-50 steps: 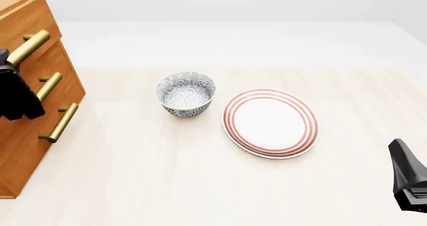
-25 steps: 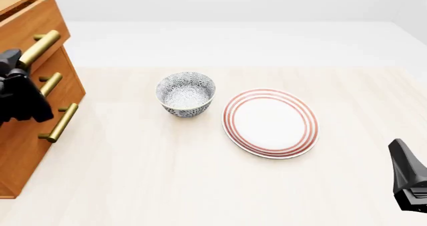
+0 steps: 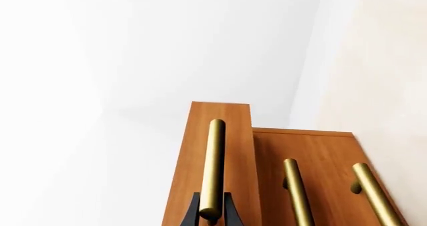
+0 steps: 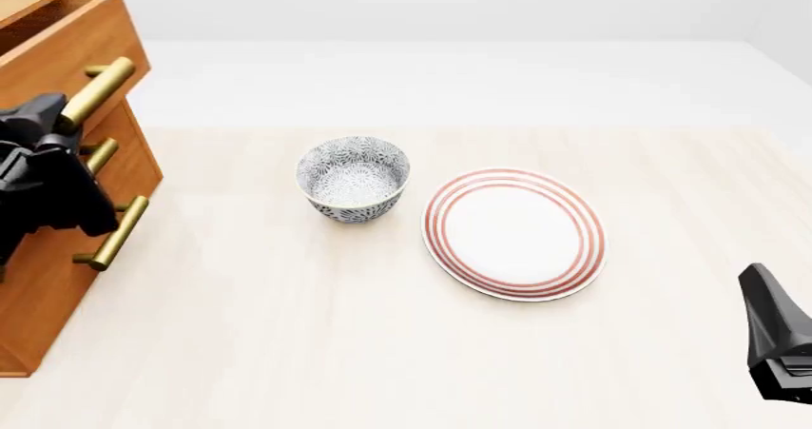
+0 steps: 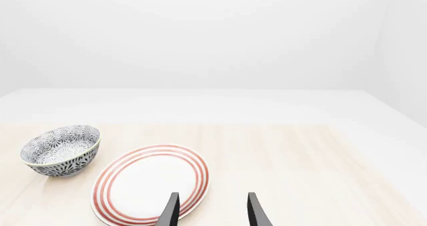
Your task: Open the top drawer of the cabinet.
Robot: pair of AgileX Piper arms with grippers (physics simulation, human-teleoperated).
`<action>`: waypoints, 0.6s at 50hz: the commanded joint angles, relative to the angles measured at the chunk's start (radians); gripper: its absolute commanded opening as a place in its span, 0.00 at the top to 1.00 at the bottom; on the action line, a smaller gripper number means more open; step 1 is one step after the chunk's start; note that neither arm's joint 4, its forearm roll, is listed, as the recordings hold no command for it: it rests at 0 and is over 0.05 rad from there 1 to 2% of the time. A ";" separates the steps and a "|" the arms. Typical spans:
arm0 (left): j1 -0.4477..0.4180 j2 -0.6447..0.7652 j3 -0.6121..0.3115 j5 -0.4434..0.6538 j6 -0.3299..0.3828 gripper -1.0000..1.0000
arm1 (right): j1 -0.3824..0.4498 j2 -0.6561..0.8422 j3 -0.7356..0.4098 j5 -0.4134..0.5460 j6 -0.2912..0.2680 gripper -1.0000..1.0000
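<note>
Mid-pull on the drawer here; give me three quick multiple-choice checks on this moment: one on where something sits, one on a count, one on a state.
1. The bowl stands where, relative to the plate, in the front view?
A. left of it, apart
B. on top of it
C. right of it, touching

2. How many brass bar handles does the cabinet show?
A. one
B. two
C. three

3. What is the state of the top drawer?
A. flush and closed
B. partly pulled out, left gripper on its handle
C. removed, lying on the table

Answers:
1 A: bare table shows between them.
2 C: the left wrist view shows three bars side by side.
3 B: its front stands ahead of the two lower fronts, with dark fingers either side of its bar.
</note>
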 commanded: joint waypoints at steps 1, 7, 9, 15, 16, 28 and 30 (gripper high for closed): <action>-0.047 -0.024 0.039 0.028 0.013 1.00 | 0.000 0.001 0.001 -0.001 0.001 0.00; -0.066 -0.022 0.029 0.030 0.016 1.00 | 0.000 0.001 0.001 -0.001 0.001 0.00; -0.073 -0.024 0.028 0.031 0.016 1.00 | 0.000 0.001 0.001 -0.001 0.001 0.00; -0.089 -0.046 0.027 0.044 0.016 1.00 | 0.000 0.001 0.001 -0.001 0.001 0.00; -0.090 -0.048 0.028 0.040 0.020 1.00 | 0.000 0.001 0.001 -0.002 0.001 0.00; -0.117 -0.100 0.039 0.062 0.016 1.00 | 0.000 0.001 0.001 -0.001 0.001 0.00; -0.121 -0.111 0.034 0.075 0.013 1.00 | 0.000 0.001 0.001 -0.001 0.001 0.00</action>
